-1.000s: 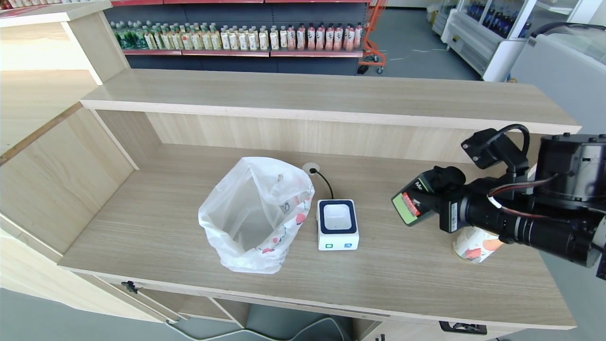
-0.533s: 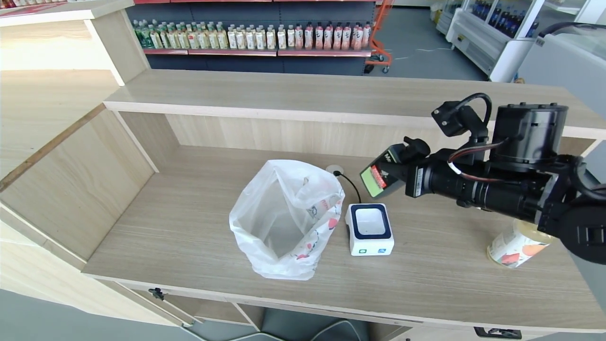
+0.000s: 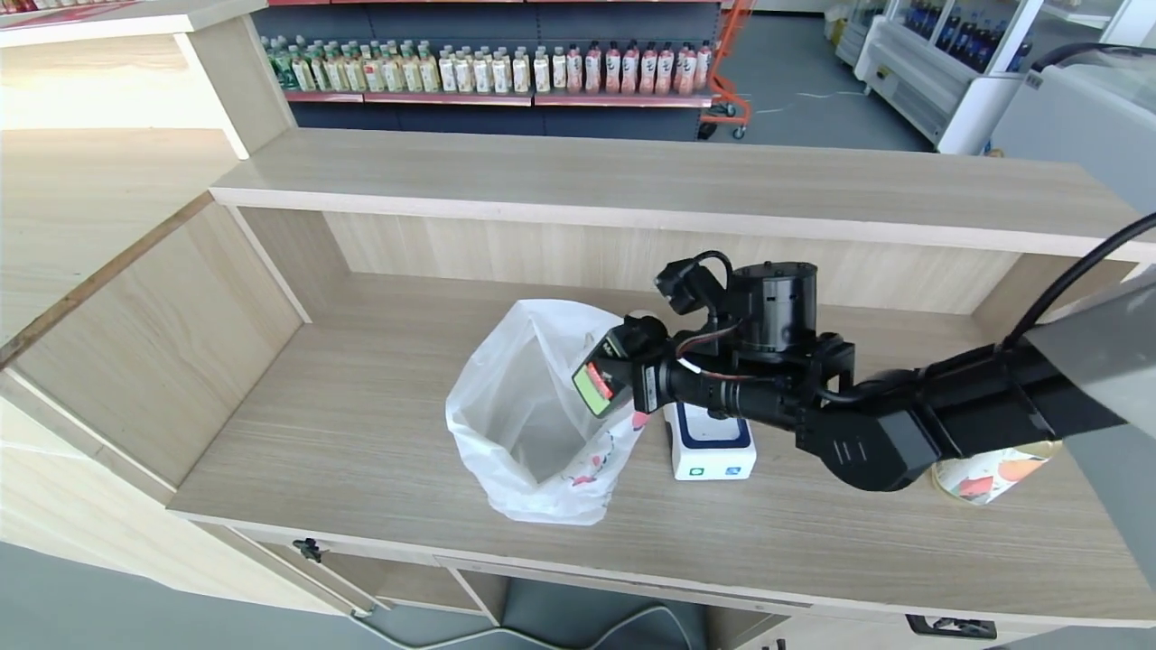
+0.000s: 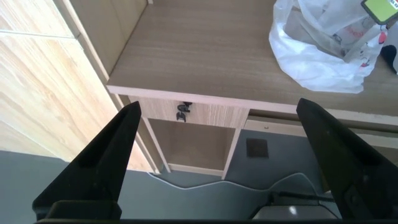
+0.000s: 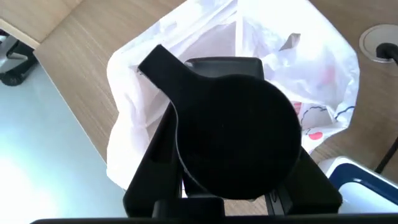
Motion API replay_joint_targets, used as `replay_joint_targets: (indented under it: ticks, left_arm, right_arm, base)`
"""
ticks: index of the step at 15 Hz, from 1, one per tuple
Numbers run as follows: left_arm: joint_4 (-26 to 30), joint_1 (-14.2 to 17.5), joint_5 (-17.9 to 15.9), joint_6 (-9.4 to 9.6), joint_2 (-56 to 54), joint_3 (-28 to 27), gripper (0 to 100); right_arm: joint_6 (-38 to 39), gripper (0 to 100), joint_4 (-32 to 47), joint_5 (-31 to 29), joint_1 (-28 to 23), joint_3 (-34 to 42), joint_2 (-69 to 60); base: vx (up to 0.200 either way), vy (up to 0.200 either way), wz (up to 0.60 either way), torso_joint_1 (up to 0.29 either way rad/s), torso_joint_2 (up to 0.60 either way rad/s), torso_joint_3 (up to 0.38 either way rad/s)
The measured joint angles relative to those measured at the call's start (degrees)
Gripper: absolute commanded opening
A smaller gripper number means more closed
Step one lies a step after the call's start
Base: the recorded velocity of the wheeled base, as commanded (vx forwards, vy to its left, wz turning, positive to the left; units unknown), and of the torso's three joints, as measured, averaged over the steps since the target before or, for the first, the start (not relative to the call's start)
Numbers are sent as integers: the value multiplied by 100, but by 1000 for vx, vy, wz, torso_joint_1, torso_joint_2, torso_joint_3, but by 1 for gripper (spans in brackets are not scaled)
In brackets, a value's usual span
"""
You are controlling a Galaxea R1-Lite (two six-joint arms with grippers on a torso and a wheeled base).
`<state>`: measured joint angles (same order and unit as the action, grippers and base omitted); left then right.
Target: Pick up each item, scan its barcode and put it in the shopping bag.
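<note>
1. While the right hand (image 3: 623,361) is clamped on one dark container (image 3: 598,386) with a green and red label, it holds that container in the air over the open mouth of the shopping bag (image 3: 533,424), at the side nearest the scanner (image 3: 713,449).
2. From the right wrist, the dark container (image 5: 236,143) shows as a round black top with the white bag (image 5: 323,62) spread open beneath it.
3. One shopping bag stands on the desk (image 3: 361,406); it is white plastic with a red and grey print, and its opening faces up.
4. One scanner sits just beside the bag on the robot's right: a white box with a dark-framed window on top, partly covered by the right arm.
5. One printed cup (image 3: 993,474) stands upright on the desk farther to the robot's right, well apart from the scanner and half hidden behind the arm.
6. One left hand (image 4: 219,106) hangs in front of the desk's front edge, its two fingers (image 4: 106,168) spread wide with nothing between them; the bag (image 4: 323,50) lies off to one side of it.
7. That makes two items in all: one in the right hand and one on the desk.
</note>
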<state>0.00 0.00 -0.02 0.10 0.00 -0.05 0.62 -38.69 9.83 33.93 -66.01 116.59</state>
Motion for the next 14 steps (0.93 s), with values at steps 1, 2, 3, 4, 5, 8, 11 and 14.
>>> replay_joint_targets:
  ticks: [1, 2, 3, 4, 5, 8, 11, 14]
  left_arm:
    - [0, 2, 2, 0, 0, 0, 100]
    - [0, -2, 2, 0, 0, 0, 100]
    - [0, 0, 2, 0, 0, 0, 100]
    - [0, 0, 2, 0, 2, 0, 100]
    - [0, 0, 2, -2, 2, 0, 100]
    - [0, -5, 2, 0, 2, 0, 100]
    - [0, 0, 2, 0, 2, 0, 100]
    - [0, 0, 2, 0, 2, -2, 100]
  right_arm:
    - [-9, 0, -132, -30, 24, -28, 163]
    - [-13, 0, -200, -33, 90, -22, 306]
    - [-16, 0, -263, -30, 111, 20, 400]
    - [-18, 0, -334, -39, 94, 37, 468]
    - [-18, 0, -378, -57, 68, 66, 511]
    - [-33, 0, -389, -37, 72, 11, 645]
    - [-441, 0, -391, -26, 90, -226, 923]
    - [-562, 0, -391, -4, 138, -741, 1296]
  base:
    - [0, 0, 0, 0, 0, 0]
    - [0, 0, 0, 0, 0, 0]
    - [0, 0, 0, 0, 0, 0]
    - [0, 0, 0, 0, 0, 0]
    - [0, 0, 0, 0, 0, 0]
    - [0, 0, 0, 0, 0, 0]
    - [0, 0, 0, 0, 0, 0]
    - [0, 0, 0, 0, 0, 0]
